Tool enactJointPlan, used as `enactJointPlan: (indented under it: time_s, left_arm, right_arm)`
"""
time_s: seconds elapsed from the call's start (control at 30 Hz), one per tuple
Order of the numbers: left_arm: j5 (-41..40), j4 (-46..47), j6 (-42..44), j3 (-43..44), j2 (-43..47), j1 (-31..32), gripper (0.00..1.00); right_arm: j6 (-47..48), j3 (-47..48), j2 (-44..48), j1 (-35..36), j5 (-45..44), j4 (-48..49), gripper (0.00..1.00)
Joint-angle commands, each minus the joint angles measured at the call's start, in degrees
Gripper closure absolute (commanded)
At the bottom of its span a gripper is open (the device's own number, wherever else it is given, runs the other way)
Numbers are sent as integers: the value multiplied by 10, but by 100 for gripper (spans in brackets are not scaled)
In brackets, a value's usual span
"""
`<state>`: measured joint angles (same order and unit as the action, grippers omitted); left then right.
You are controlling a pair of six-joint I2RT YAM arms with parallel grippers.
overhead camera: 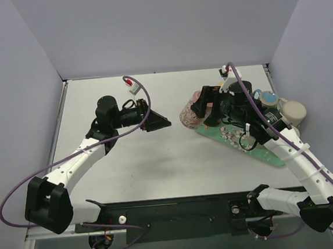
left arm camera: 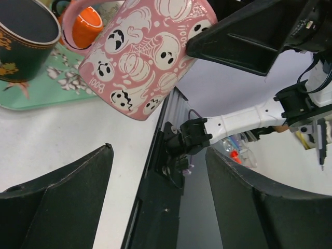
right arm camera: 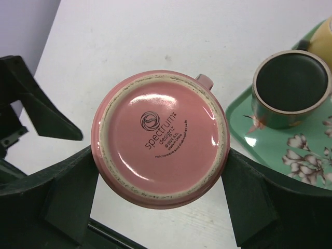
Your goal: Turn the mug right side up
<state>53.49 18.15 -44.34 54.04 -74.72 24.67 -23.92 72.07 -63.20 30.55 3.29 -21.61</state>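
The pink mug [right arm camera: 161,139] is gripped between the fingers [right arm camera: 70,187] of the right gripper [overhead camera: 204,109], which are closed against its opposite sides. Its flat base, with a printed maker's mark, is turned straight toward the right wrist camera, so the opening is pointed away from the gripper. A stub of the handle is seen at the far edge of the base, away from both fingers. In the left wrist view the mug [left arm camera: 148,57] is shown tilted, its ghost and pumpkin pattern visible; its rim is not touching the table [overhead camera: 159,172].

A green flowered tray [right arm camera: 244,111] is seen just beside the right gripper, on the side of its right-hand finger. A dark mug [right arm camera: 290,85] is stood upright on that tray, near the held mug but apart from it. An orange cup [left arm camera: 85,26] is glimpsed behind the pink mug's handle.

The left gripper [overhead camera: 157,122] is spread wide and nothing is held in it. The pink mug is ahead of its fingertips, near them but clear of both fingers [left arm camera: 57,181].
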Motion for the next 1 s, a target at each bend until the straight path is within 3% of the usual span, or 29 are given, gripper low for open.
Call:
enactJointPlan:
  time_s: [0.0,0.23,0.57,0.7,0.97]
  left_arm:
    - [-26,103,-80,-2,-25,24,18]
    - [-27,158,-138,-12,-93,49,19]
    - [-59,375,-296,-64,-132,52,26]
    - [-84,495,-402,-78,-141,52,30]
    - [-104,525,-438,-66,-165,73,32]
  right_arm:
    - [-36,41,16,19,1,118,100]
    - [-43,22,9,25,-30,121,100]
    - [-58,21,4,25,-30,149,100]
    - [-71,18,3,25,-43,166,100]
    - [-94,14,-10,29,-16,200,100]
